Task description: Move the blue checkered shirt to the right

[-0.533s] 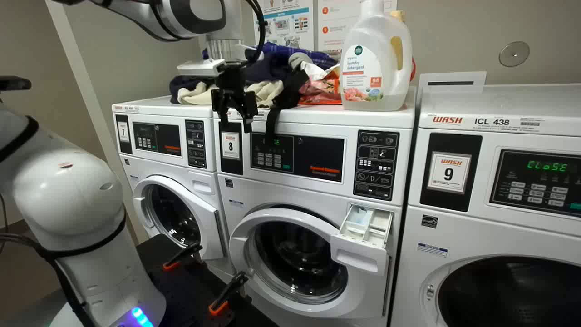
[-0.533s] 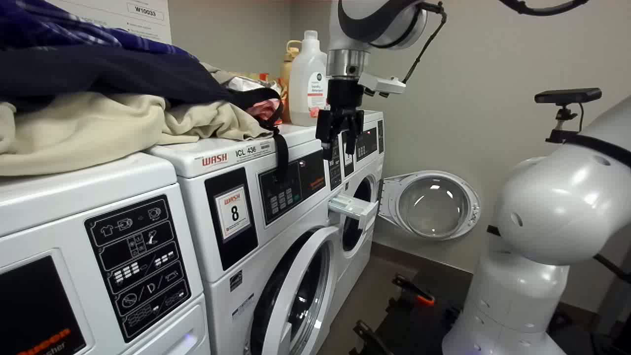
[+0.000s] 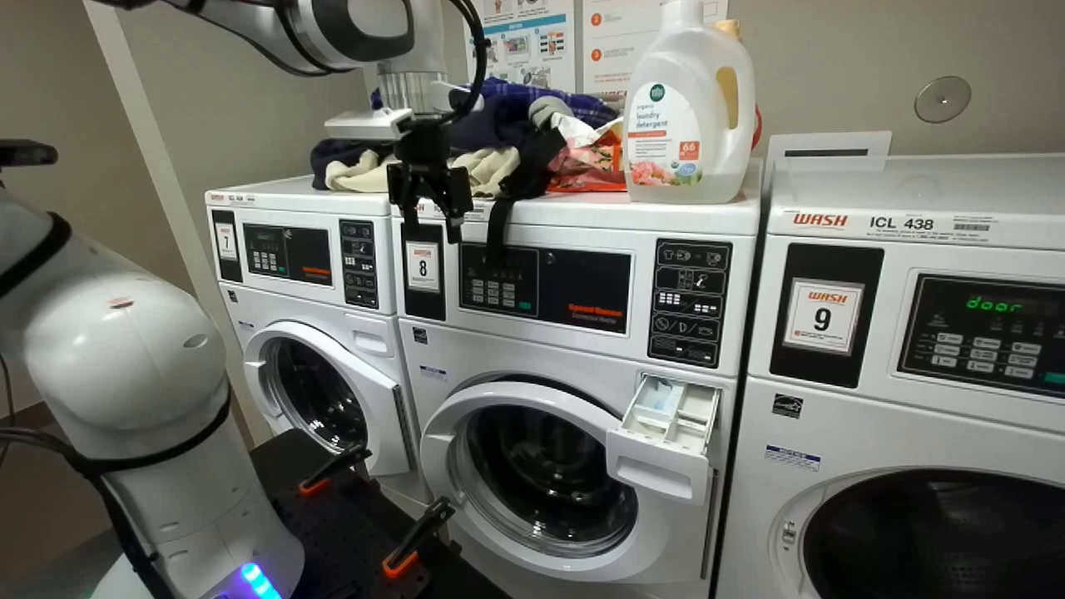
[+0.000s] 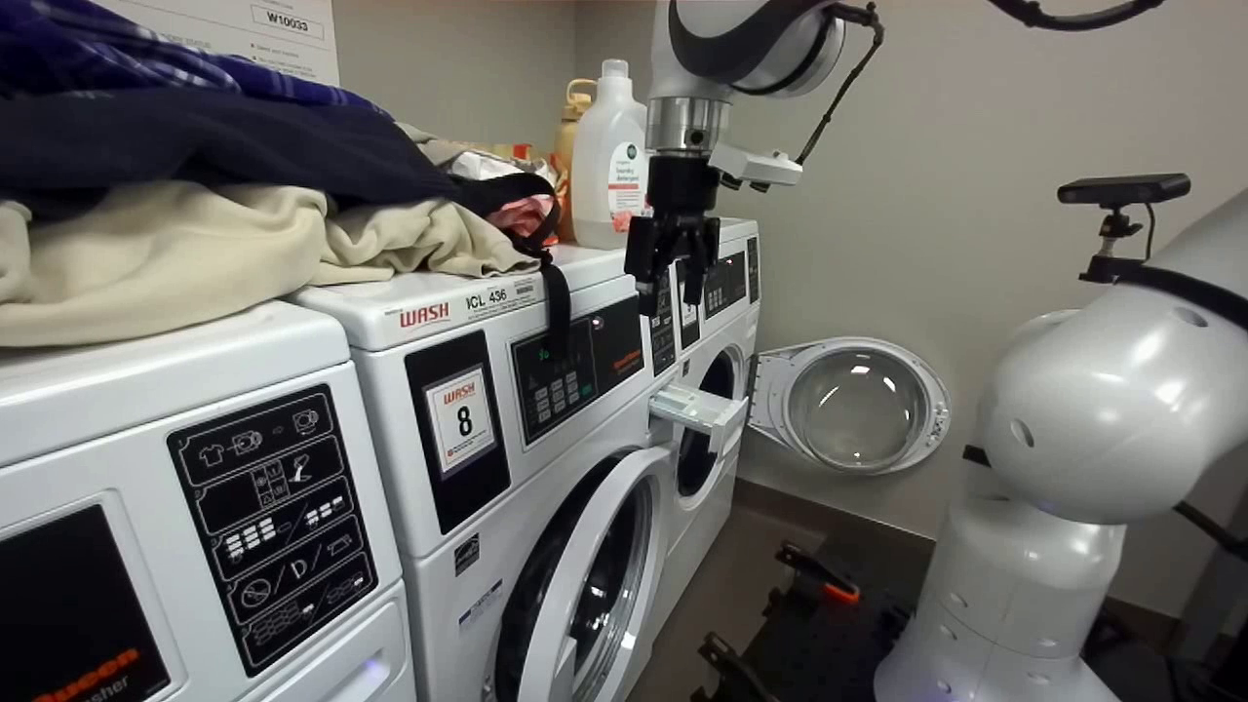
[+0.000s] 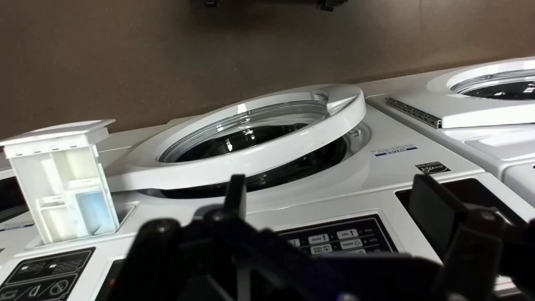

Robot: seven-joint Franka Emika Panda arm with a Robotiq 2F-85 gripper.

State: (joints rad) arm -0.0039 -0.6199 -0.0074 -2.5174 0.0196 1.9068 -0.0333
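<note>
The blue checkered shirt shows in both exterior views (image 3: 582,103) (image 4: 185,66). It lies on top of a clothes pile on the washers, over dark navy cloth (image 3: 499,121) and cream cloth (image 4: 175,253). Part of it is hidden behind the arm in an exterior view. The wrist view does not show it. My black gripper (image 3: 433,229) is open and empty. It points down in front of the top front edge of washer 8, apart from the shirt. It also shows in an exterior view (image 4: 671,292). In the wrist view its spread fingers (image 5: 334,194) have a control panel between them.
A tall detergent bottle (image 3: 682,108) stands right of the pile. A black strap (image 3: 499,225) hangs over the front edge near the gripper. A detergent drawer (image 3: 657,466) is pulled out. Washer doors (image 4: 595,595) stand open. Washer 9 (image 3: 915,200) is at the right.
The arm, gripper and clothes show no movement. The display on washer 9 has changed from "CLOSE" to "door".
</note>
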